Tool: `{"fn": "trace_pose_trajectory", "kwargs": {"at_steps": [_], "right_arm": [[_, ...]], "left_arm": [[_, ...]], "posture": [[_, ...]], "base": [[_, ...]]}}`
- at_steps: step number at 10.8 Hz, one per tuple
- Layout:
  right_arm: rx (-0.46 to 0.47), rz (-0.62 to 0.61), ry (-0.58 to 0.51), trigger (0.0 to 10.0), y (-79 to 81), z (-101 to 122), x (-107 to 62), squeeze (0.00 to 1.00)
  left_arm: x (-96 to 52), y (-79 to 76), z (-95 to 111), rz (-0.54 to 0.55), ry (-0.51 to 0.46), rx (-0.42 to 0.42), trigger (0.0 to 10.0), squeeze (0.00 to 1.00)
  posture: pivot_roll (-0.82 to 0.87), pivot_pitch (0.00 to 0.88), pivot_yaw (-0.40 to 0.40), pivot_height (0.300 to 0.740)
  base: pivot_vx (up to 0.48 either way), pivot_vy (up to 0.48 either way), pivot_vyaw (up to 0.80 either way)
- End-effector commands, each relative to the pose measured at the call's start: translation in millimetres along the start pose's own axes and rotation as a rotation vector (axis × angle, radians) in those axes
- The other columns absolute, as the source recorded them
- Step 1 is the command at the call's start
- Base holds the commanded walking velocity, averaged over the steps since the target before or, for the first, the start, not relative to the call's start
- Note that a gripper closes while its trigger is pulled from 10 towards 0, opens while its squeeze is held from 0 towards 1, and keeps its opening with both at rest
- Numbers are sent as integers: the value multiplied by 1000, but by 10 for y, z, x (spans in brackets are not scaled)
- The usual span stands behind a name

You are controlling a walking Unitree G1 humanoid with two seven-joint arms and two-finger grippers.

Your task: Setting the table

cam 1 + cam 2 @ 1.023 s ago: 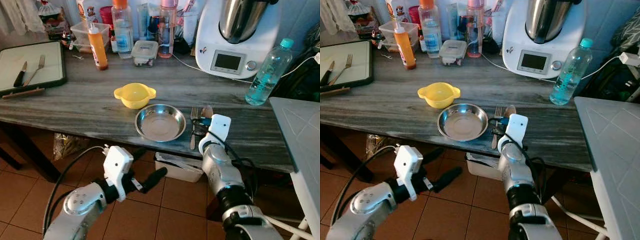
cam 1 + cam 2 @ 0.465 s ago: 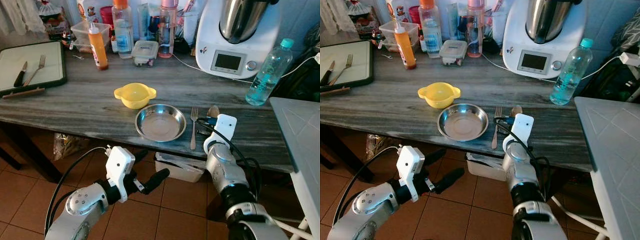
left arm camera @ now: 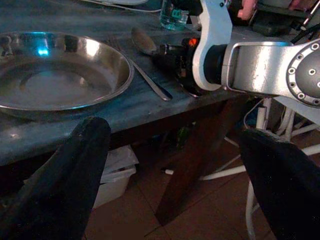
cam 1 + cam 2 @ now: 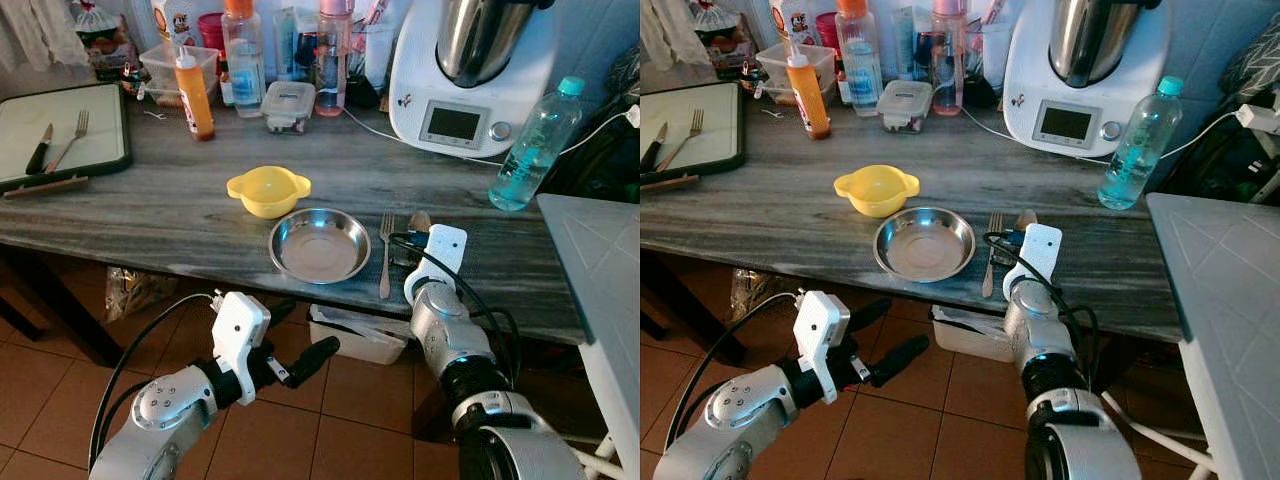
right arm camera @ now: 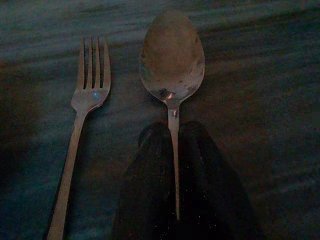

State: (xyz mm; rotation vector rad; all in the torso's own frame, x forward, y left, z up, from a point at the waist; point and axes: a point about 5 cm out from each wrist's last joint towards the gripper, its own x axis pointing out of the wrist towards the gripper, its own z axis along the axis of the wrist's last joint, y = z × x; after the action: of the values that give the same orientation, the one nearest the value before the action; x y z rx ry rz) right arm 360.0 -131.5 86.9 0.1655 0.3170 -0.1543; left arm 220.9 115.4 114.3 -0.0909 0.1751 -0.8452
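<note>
- Two black fingers (image 5: 150,200) of the right gripper (image 5: 174,210) sit pressed together around the handle of a spoon (image 5: 172,70); the jaws are closed on it.
- Spoon's long axis runs straight out from the jaws, bowl end farthest away, lying flat on the grey wooden surface (image 4: 150,205).
- A fork (image 4: 385,255) lies just beside the spoon, parallel to it, between the spoon and a steel plate (image 4: 320,245).
- Right arm reaches up over the surface's near edge, wrist bent down.
- Left gripper (image 4: 300,362) hangs in front of the surface's near edge, jaws wide apart, holding nothing.
- A yellow bowl (image 4: 268,190) sits just behind the plate.
</note>
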Motion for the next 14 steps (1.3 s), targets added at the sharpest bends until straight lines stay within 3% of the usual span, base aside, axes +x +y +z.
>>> {"fn": "trace_pose_trajectory", "kwargs": {"at_steps": [1, 6, 7, 8, 14], "right_arm": [[9, -2, 68, 10000, -17, -129, -1, 0], [-2, 6, 70, 10000, -41, -109, 33, 0], [-3, 8, 72, 10000, -40, -119, 33, 647], [-4, 9, 74, 10000, -40, -134, 29, 1000], [-8, -4, 75, 10000, -61, -172, 25, 1000]], "left_arm": [[-2, -17, 69, -5, -16, 17, 10000, 0], [0, -11, 60, 1, -12, 10, 10000, 0], [0, -8, 48, 3, -11, 7, 10000, 0], [0, -6, 44, 4, -11, 6, 10000, 0], [-6, 20, 18, 13, -10, -2, 10000, 0]], "posture": [[167, 76, -27, 740], [167, 77, -25, 740], [167, 76, -25, 740], [167, 76, -25, 740], [171, 73, -25, 740]], "base": [[0, 0, 0], [0, 0, 0], [0, 0, 0], [0, 0, 0], [0, 0, 0]]}}
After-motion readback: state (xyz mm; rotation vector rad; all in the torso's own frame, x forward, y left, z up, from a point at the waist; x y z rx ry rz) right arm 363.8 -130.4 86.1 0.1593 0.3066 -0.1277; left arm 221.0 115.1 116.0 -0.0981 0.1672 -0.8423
